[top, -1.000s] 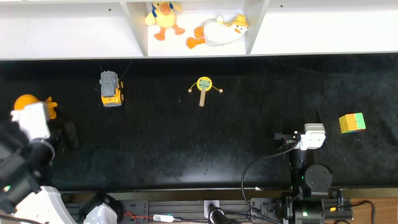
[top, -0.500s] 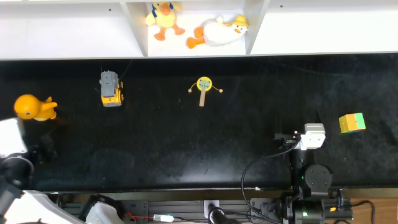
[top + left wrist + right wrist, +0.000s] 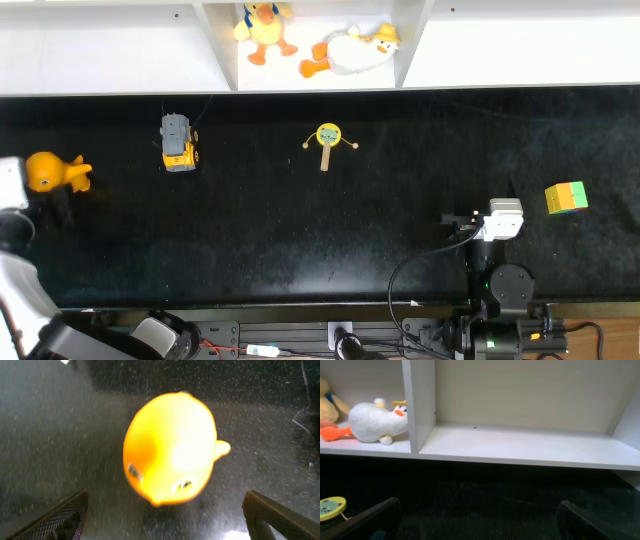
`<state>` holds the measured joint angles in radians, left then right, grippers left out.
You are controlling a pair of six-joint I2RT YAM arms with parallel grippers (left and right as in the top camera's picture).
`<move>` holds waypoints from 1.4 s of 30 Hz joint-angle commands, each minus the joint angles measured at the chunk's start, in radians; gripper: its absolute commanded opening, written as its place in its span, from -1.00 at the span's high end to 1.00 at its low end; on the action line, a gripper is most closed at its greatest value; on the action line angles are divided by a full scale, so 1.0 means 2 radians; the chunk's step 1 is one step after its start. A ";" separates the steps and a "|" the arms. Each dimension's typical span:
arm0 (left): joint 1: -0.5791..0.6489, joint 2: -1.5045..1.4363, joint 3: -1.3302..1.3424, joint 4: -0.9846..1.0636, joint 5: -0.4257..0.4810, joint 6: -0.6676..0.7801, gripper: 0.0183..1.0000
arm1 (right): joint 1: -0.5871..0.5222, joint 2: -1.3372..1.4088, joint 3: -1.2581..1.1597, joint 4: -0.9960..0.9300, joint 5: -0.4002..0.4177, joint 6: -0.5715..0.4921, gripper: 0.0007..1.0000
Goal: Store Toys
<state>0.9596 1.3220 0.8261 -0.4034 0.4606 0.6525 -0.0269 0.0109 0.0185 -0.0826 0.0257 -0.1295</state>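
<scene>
Over the last 1 s the left arm [image 3: 10, 195] has slid off the orange duck [image 3: 170, 455], dipped toward the near left corner of the bench [image 3: 300, 230], and come back up along the left edge. The duck lies where it was, now uncovered. The right arm [image 3: 500, 222] and the other toys have not shifted.

The left fingers [image 3: 55, 522] are spread wide and hold nothing. The orange duck sits on the bench ahead of them, in line with the gap and touching neither. From above, it lies at the bench's far left, just beside the left arm's wrist.

The right fingers [image 3: 370, 517] are also spread, with nothing between them, well above the bench and facing the white shelf [image 3: 520, 445].

A white plush duck [image 3: 375, 422] and a yellow plush duck [image 3: 262, 25] lie side by side in the shelf's middle compartment. On the bench near the shelf are a toy truck [image 3: 178, 142] and a small rattle drum [image 3: 328, 140], well apart. A coloured cube [image 3: 566, 197] lies to the right of the right arm.
</scene>
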 commanded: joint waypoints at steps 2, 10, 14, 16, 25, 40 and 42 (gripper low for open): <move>-0.020 0.024 0.019 0.041 -0.041 -0.001 -0.99 | -0.003 -0.003 -0.007 0.003 -0.004 0.005 -0.99; -0.020 0.057 0.020 0.065 -0.028 -0.003 -0.93 | -0.003 -0.003 -0.007 0.003 -0.004 0.005 -0.99; -0.020 0.078 0.020 0.088 -0.001 -0.003 -0.85 | -0.003 -0.003 -0.007 0.003 -0.004 0.005 -0.99; -0.020 0.080 0.020 0.089 0.010 -0.003 -0.63 | -0.003 -0.003 -0.007 0.003 -0.004 0.005 -0.99; -0.020 0.066 0.020 0.071 0.031 -0.017 0.96 | -0.003 -0.003 -0.007 0.003 -0.004 0.005 -0.99; -0.099 -0.019 0.140 -0.090 -0.111 -0.174 0.96 | -0.003 -0.003 -0.007 0.003 -0.004 0.005 -0.99; -0.122 -0.013 0.161 -0.087 -0.139 -0.194 0.97 | -0.003 -0.003 -0.007 0.003 -0.004 0.005 -0.99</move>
<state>0.7765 1.2839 1.0550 -0.5819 0.3023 0.3614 -0.0265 0.0113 0.0185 -0.0826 0.0257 -0.1295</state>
